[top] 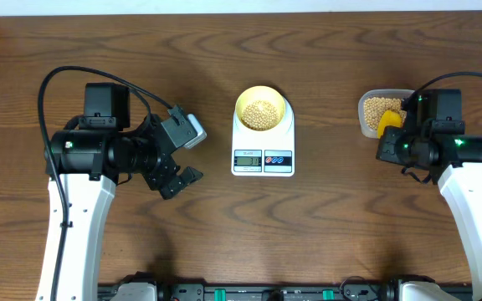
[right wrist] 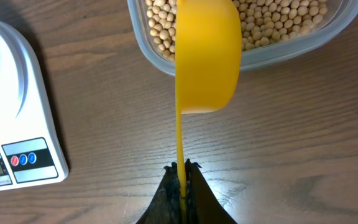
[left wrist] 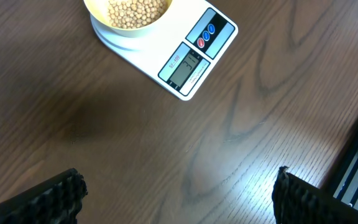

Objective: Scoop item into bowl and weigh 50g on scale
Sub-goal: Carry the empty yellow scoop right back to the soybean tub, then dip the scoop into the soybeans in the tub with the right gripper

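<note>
Holding the thin handle of a yellow measuring spoon (right wrist: 207, 56), the right gripper (right wrist: 182, 186) is pinched fully closed on the handle's end, with the spoon's cup over the near rim of the clear tub (top: 365, 109). Cup is seen from outside, so can't tell if it is loaded. Left gripper (top: 187, 156) is spread wide and grips nothing; it hovers over bare desk (top: 308, 234) left of the scale (top: 287, 138). Beans (top: 262, 110) sit in two places: a small heap in the pale-yellow bowl (top: 243, 102), which stands on the scale's top, and a bigger lot in the tub. Judged handling: beans are small, hard, dry and round, light singly, will roll and bounce off the desk if spilled, so they should be moved by spoon, not pinched, with the cup kept level in transit and tipped slowly for small additions. Spoon is stiff, light plastic; the end-of-handle hold gives reach but lets the cup sag or twist. Writing: the scale's display (left wrist: 185, 65) shows digits that look like 31, small print above it is illegible, and the red and blue buttons (left wrist: 205, 35) carry no readable labels. No brand visible.
</note>
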